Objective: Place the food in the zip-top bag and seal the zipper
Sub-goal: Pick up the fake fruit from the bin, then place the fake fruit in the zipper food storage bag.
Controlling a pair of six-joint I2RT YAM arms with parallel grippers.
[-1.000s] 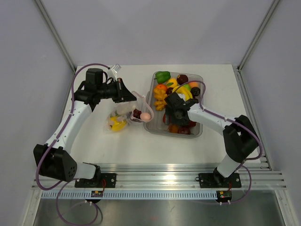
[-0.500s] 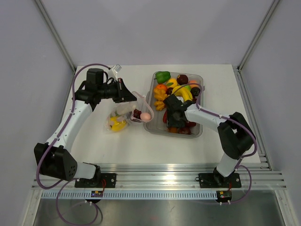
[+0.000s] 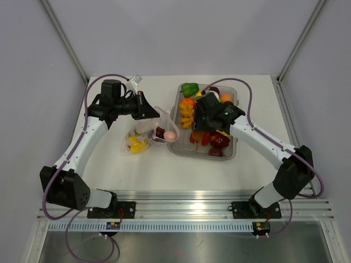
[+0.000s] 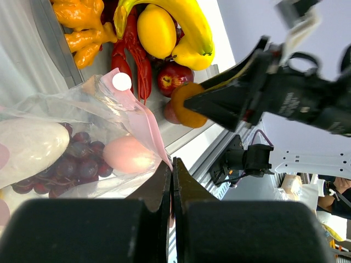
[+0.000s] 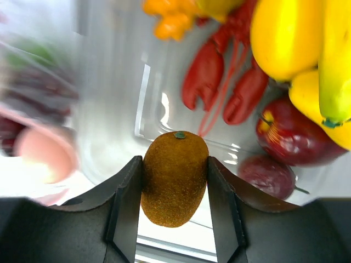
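The clear zip-top bag [image 3: 143, 130] lies left of the tray, with purple grapes [image 4: 77, 167], a pink peach [image 4: 127, 154] and a yellow piece [image 3: 137, 145] inside. My left gripper [image 4: 172, 167] is shut on the bag's mouth edge at the pinkish-red zipper [image 4: 148, 123], holding it up. My right gripper [image 5: 174, 181] is shut on an orange fruit [image 5: 174, 178] and hangs over the tray's left half [image 3: 204, 118]. In the left wrist view the orange fruit shows between the right gripper's fingers, just right of the bag's mouth.
The grey tray [image 3: 230, 153] holds more food: a red lobster [image 5: 219, 82], red apple [image 5: 290, 134], lemon [image 5: 282, 35], banana [image 5: 337, 66], dark red fruit [image 5: 269, 175], orange ginger [image 3: 186, 118] and green pepper [image 3: 190, 88]. The metal rail runs along the near edge.
My right gripper closed on the orange fruit in the tray's front part, then rose with it over the tray's left half. The left arm and bag held still.
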